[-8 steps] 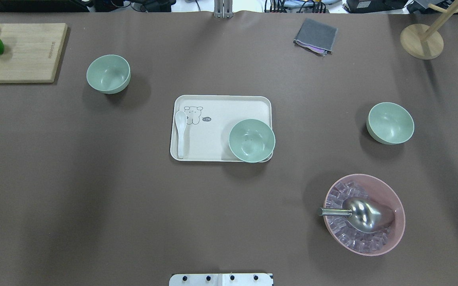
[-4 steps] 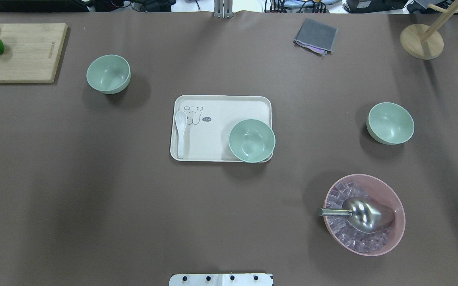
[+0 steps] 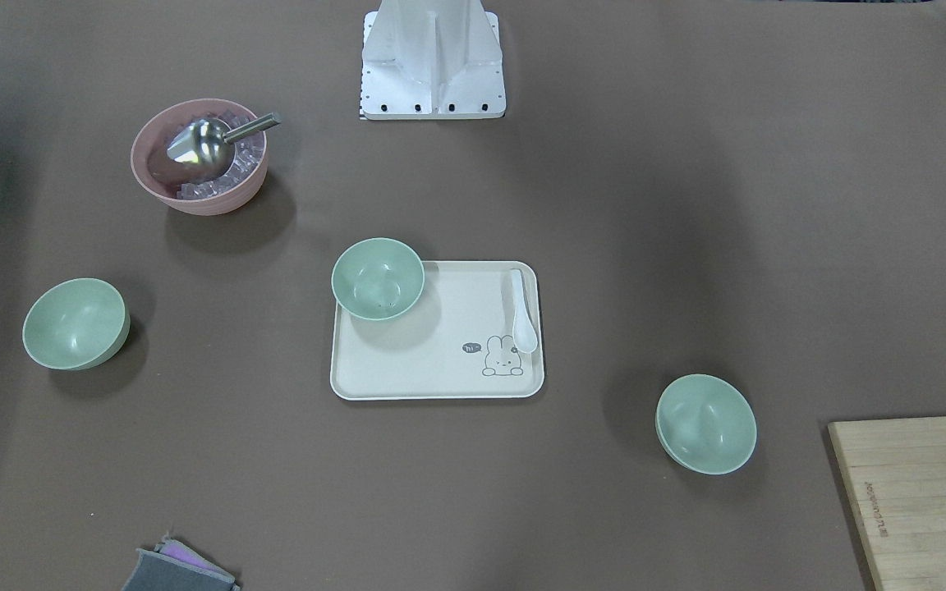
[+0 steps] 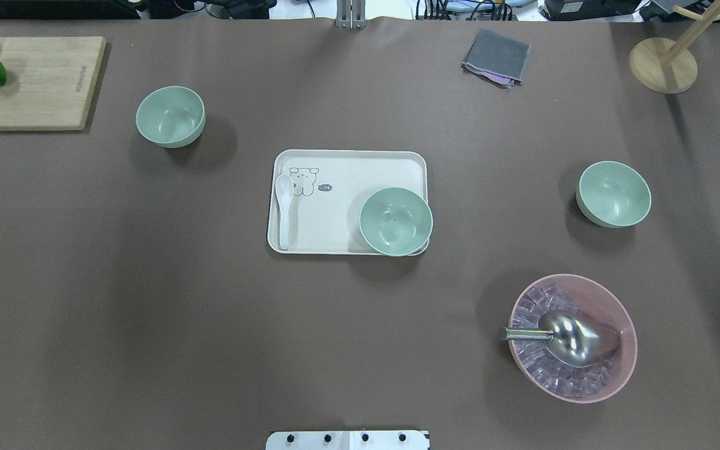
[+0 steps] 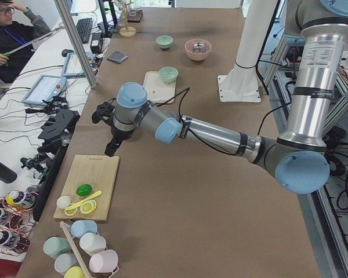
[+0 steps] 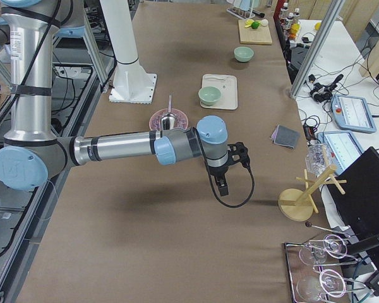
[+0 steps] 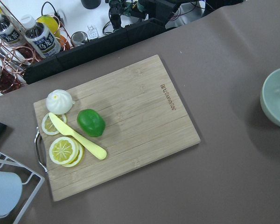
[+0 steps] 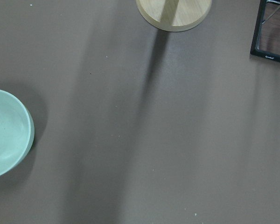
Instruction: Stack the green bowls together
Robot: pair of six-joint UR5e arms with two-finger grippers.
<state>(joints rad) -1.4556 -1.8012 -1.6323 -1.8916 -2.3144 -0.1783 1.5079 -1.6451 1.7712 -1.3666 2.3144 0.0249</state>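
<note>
Three pale green bowls stand apart on the brown table. One [image 4: 170,116] is at the far left near the cutting board, one [image 4: 395,221] sits on the cream tray [image 4: 347,169], and one [image 4: 614,193] is at the right. My left gripper [image 5: 111,149] shows only in the exterior left view, high above the table by the cutting board. My right gripper [image 6: 222,187] shows only in the exterior right view, above the table's right part. I cannot tell whether either is open or shut. The left wrist view catches the left bowl [image 7: 277,95], and the right wrist view catches the right bowl [image 8: 7,133].
A pink bowl [image 4: 616,375] with ice cubes and a metal scoop [image 4: 569,336] stands at the near right. A white spoon [image 4: 284,209] lies on the tray. A wooden cutting board [image 4: 41,87] with lime and lemon, a grey cloth [image 4: 496,56] and a wooden stand [image 4: 662,65] line the far edge.
</note>
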